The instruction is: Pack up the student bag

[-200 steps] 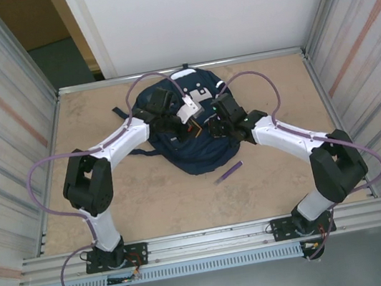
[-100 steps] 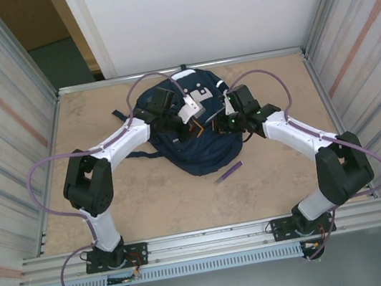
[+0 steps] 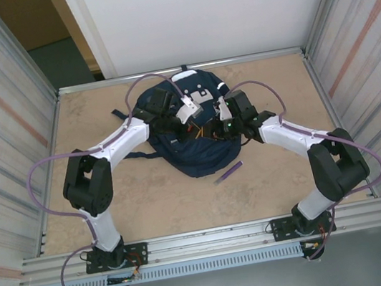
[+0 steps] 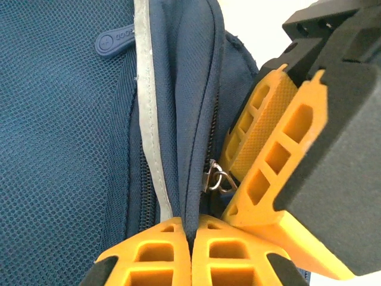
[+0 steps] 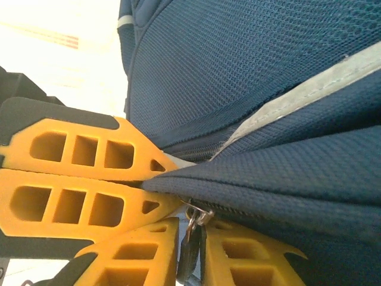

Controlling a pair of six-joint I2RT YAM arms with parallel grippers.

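Top view: 1 student bag [image 3: 194,158], navy, flat on table [image 3: 112,199] at far centre; 2 white patches on its far end; 1 small purple stick [image 3: 228,172] on table just beside bag's near-right edge, type unclear; 2 arms, left arm [image 3: 115,149] and right arm [image 3: 287,135], both reaching in over bag, wrists close together above it. Left wrist view: left gripper [image 4: 191,247] clamped tight on a fold of bag fabric, pads pressed together on it; 1 pale grey stripe [image 4: 147,119] along fold; 1 metal zip pull [image 4: 215,179] just right of fold; right gripper [image 4: 227,189] coming in from right, tips at zip pull; 1 round rubber tab [image 4: 116,43] w/ raised lettering, too blurred to read. Right wrist view: right gripper's 2 yellow fingers close on either side of zip pull, slim gap betw. them; can't tell if pinching it or just bracketing it; left gripper's 2 fingers at left, squeezed onto same fold
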